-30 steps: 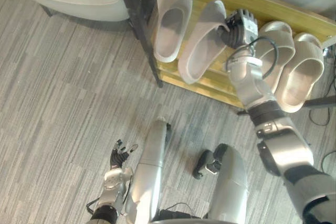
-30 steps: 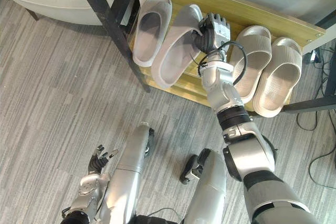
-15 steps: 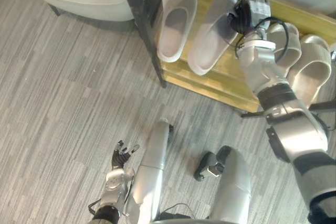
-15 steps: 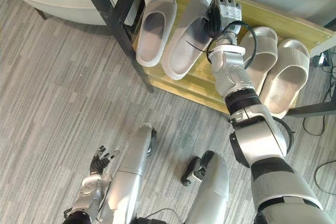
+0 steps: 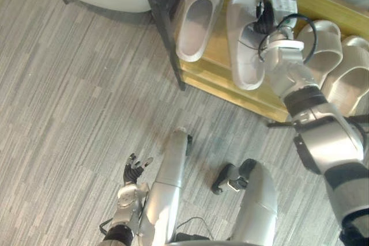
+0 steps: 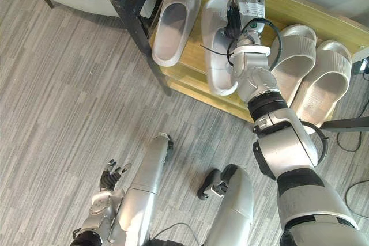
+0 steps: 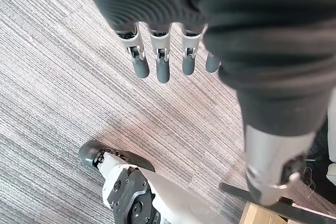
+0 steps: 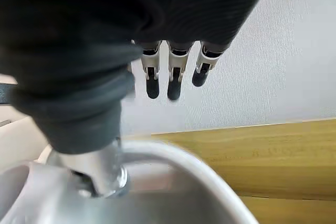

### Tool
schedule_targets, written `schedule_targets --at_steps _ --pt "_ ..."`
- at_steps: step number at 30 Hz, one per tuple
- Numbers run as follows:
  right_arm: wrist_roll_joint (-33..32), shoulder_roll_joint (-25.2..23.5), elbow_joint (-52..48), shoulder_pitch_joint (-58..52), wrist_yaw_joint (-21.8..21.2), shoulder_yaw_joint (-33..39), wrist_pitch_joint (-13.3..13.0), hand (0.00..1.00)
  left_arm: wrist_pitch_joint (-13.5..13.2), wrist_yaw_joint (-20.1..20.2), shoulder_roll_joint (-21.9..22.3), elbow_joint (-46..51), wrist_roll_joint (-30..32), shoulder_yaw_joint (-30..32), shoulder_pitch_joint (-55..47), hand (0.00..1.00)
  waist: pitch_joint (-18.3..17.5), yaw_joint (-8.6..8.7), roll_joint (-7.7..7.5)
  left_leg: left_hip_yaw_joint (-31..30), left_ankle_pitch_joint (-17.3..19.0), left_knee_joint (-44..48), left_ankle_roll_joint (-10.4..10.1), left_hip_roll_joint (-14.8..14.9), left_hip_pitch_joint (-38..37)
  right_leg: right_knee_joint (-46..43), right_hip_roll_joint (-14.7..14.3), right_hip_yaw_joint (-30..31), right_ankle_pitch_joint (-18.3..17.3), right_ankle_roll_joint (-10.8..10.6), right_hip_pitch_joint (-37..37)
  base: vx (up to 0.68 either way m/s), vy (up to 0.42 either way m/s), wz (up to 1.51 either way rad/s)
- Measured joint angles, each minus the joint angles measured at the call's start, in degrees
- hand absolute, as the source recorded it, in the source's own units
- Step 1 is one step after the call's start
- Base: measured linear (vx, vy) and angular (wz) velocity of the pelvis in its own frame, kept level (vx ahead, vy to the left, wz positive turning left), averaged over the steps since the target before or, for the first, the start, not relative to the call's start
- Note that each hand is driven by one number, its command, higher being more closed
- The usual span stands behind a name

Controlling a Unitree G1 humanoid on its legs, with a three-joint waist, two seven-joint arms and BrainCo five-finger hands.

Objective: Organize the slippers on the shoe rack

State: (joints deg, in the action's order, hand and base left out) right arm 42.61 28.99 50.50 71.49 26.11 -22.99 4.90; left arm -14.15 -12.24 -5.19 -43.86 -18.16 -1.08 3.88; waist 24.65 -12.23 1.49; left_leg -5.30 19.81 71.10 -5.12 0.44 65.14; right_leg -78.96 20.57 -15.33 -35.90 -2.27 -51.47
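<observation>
The grey slipper (image 5: 247, 50) being set lies on the rack (image 5: 213, 67) at 12 o'clock, second in a row of four, toe to the wall and heel close to the front edge. The right hand (image 5: 272, 5) sits at its toe end. In the wrist view its fingers (image 8: 171, 80) are straight and clear of the shoe, and the thumb (image 8: 100, 174) rests down on the upper, so it looks like a push or hook more than a full grip. The mate (image 5: 199, 21) at 11 o'clock points its toe toward 1 o'clock, so the two splay at the heels. I would swing the heel toward 9 o'clock until both lie parallel, then lift the thumb off straight so it does not drag the slipper askew. The slippers look like smooth moulded foam with broad rounded straps, light enough to skid on the yellow wooden shelf in its black metal frame. A ribbed beige pair (image 5: 323, 50) lies at 2 o'clock. The left hand (image 5: 134, 172) hangs empty at 7 o'clock, fingers relaxed, over the grey streaked floor (image 5: 69, 96).
</observation>
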Motion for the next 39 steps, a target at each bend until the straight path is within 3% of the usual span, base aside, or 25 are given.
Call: schedule_targets --at_steps 16,23,27,30,39 --pt "-3.6 -0.2 -0.4 -1.7 -0.4 -0.3 -2.2 0.00 -0.1 -0.1 0.1 0.0 -0.1 0.1 0.5 0.00 0.0 0.01 -0.05 0.1 0.0 0.1 0.0 0.1 -0.2 -0.1 -0.1 0.2 0.0 0.0 0.0 0.00 0.000 0.00" --pt "-10.0 -0.8 -12.4 -11.1 -0.2 3.5 -3.6 0.00 -0.2 -0.4 0.1 0.0 -0.9 0.3 0.5 0.00 0.2 0.27 -0.40 0.2 0.0 0.1 0.0 0.4 -0.9 0.1 -0.3 0.3 0.0 0.0 0.6 0.00 0.000 -0.01" --pt "-13.1 -3.5 -20.9 -16.2 1.3 9.1 -4.1 0.00 -0.2 -0.4 -0.1 0.1 -1.2 0.9 0.5 0.00 0.4 0.68 -0.77 0.5 0.1 -0.1 0.0 1.1 -1.7 0.4 -0.8 0.4 0.0 0.0 1.3 0.00 0.002 -0.08" --pt "-16.8 -7.1 -25.4 -19.1 2.4 12.2 -4.8 0.00 -0.1 -0.4 -0.3 0.1 -1.2 2.3 0.5 0.00 1.0 1.09 -1.85 1.0 0.1 -0.5 0.0 2.0 -2.4 0.9 -1.4 0.8 0.2 -0.1 1.4 -0.01 -0.008 -0.12" --pt "-29.5 -16.2 -27.3 -23.9 4.2 21.4 -6.2 0.00 0.5 -0.5 -0.6 0.5 -1.2 2.9 0.5 0.00 1.3 1.66 -2.40 1.4 0.0 -0.9 0.0 2.3 -3.0 1.5 -1.8 1.2 0.8 0.3 1.7 0.00 0.000 -0.01"
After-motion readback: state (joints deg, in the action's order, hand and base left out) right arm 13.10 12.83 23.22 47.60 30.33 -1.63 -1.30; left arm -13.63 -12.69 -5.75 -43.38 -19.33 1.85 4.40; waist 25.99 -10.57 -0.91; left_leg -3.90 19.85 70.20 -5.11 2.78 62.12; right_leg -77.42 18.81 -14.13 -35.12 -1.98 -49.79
